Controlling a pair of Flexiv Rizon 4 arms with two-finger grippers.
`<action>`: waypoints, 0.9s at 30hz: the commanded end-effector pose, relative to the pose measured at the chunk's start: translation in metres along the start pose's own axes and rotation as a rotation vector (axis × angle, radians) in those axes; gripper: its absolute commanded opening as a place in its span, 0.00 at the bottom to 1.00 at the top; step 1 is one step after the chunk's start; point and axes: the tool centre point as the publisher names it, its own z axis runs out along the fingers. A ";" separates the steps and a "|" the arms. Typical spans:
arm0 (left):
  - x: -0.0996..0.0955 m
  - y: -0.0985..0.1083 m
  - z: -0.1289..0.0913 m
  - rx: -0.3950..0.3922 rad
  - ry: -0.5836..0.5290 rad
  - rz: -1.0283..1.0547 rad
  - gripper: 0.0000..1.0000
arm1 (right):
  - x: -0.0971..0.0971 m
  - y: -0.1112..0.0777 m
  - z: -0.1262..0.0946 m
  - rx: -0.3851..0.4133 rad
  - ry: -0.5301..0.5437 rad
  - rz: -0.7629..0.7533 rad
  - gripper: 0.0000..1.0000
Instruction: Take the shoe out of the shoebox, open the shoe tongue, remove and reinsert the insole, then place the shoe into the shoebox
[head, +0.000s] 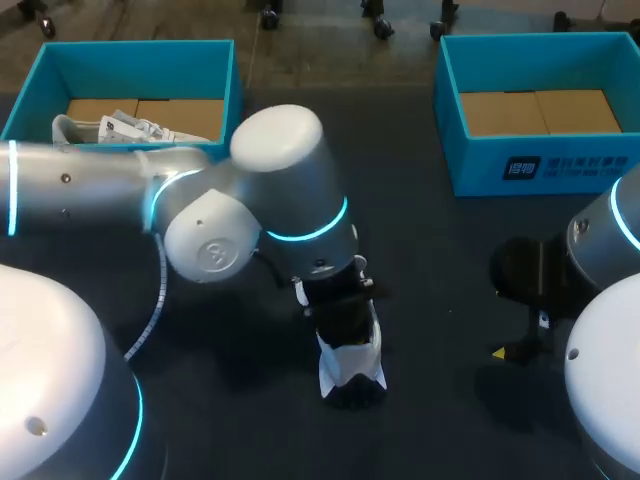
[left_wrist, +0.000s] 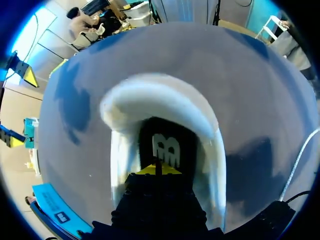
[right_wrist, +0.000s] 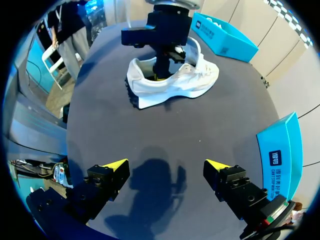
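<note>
1. The left gripper (left_wrist: 159, 169) is down inside the mouth of the white shoe (left_wrist: 150, 97). Its yellow tips are closed together on the black insole (left_wrist: 165, 145); I cannot tell whether they pinch it.
2. The shoe sits on its sole mid-table (head: 440, 290). Its long axis runs from the heel near me to the toe toward the left shoebox (head: 150, 48). From above, the left arm (head: 250, 200) hides its front.
3. The right gripper (right_wrist: 166, 167) hangs spread and empty, well apart from the shoe, near the right shoebox (head: 480, 165).
4. White crumpled material (head: 130, 128) lies in the left shoebox.
</note>
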 end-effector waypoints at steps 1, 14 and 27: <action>-0.002 -0.005 -0.016 -0.016 0.065 0.007 0.00 | 0.002 -0.001 -0.001 -0.001 -0.002 -0.001 1.00; 0.001 0.009 0.019 -0.069 0.197 -0.057 0.00 | 0.002 -0.001 -0.001 -0.001 -0.002 -0.001 1.00; 0.009 0.011 -0.023 -0.146 0.138 -0.053 0.00 | 0.002 -0.001 -0.001 -0.001 -0.002 -0.001 1.00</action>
